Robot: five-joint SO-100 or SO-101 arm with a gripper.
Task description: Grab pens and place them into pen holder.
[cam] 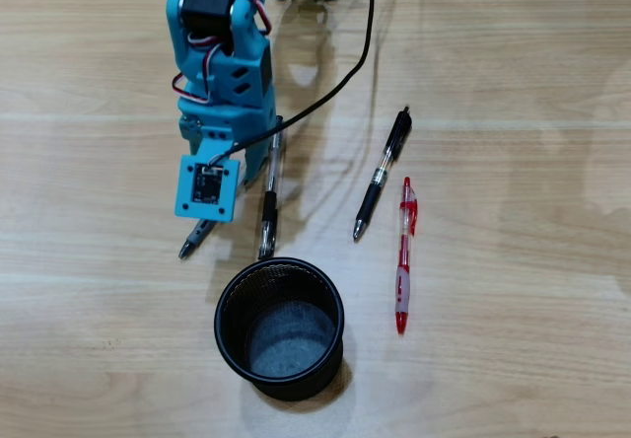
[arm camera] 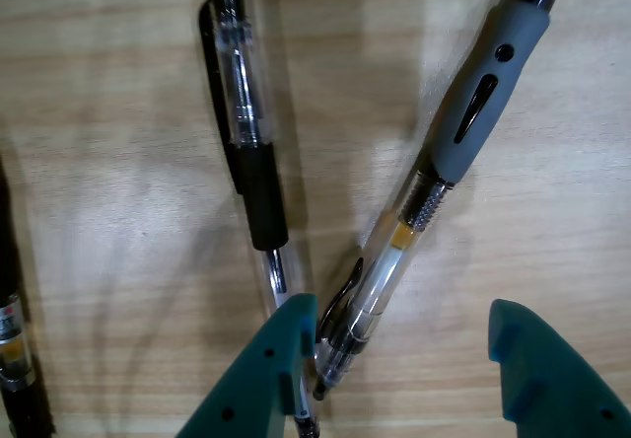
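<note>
Just above the grey-grip pen (arm camera: 449,162), the teal claw (arm camera: 404,359) hangs spread wide, gripping nothing. Its left finger (arm camera: 271,369) overlaps that pen's clip end in the wrist view.

Four pens lie flat on wood above an upright, empty black mesh pen holder (cam: 280,328), one red (cam: 403,256).
</note>
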